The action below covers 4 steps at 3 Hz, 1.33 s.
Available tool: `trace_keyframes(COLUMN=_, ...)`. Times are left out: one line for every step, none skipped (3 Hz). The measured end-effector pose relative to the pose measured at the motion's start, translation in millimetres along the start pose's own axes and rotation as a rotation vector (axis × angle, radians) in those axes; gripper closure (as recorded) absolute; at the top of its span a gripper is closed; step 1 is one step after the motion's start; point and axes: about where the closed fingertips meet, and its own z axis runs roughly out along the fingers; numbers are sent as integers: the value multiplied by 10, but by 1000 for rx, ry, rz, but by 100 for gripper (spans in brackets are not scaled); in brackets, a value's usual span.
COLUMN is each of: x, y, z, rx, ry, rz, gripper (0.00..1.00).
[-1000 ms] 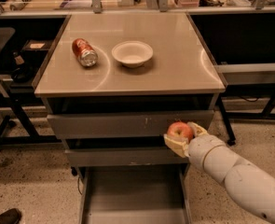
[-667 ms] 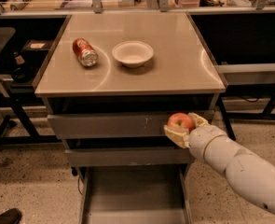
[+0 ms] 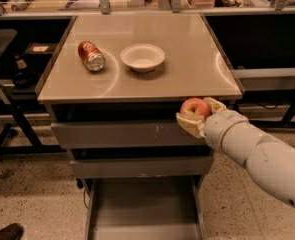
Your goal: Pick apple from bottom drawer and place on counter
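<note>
The red apple [image 3: 195, 107] with a yellowish patch sits between the tan fingers of my gripper [image 3: 199, 115], which is shut on it. The gripper holds it in front of the cabinet's right front corner, just below the rim of the counter [image 3: 187, 69]. My white arm [image 3: 257, 154] reaches in from the lower right. The bottom drawer [image 3: 142, 211] is pulled out near the floor, and what shows of it holds nothing.
A red soda can [image 3: 91, 55] lies on its side on the counter's left part. A white bowl [image 3: 142, 57] stands near the middle. Two upper drawers [image 3: 127, 134] are closed. Dark shelving and cables flank the cabinet. A dark shoe [image 3: 4, 231] shows at bottom left.
The gripper has risen with the apple, from the level of the upper drawer front to just under the counter's front edge. The can and bowl have not moved.
</note>
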Motion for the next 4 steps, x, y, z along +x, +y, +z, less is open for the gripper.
trace_keyframes(x=-7, y=-4, z=4, rx=2, ry=-2, rz=3, gripper=100)
trace_keyframes(x=-249, y=-242, z=1, rx=41, ry=-37, rz=27, gripper=100)
trace_keyframes(x=-730, y=-774, z=19, rx=116, ry=-78, rz=23, gripper=100)
trace_keyframes(x=-701, y=-822, z=29, rx=122, ry=-71, rz=19, gripper=100)
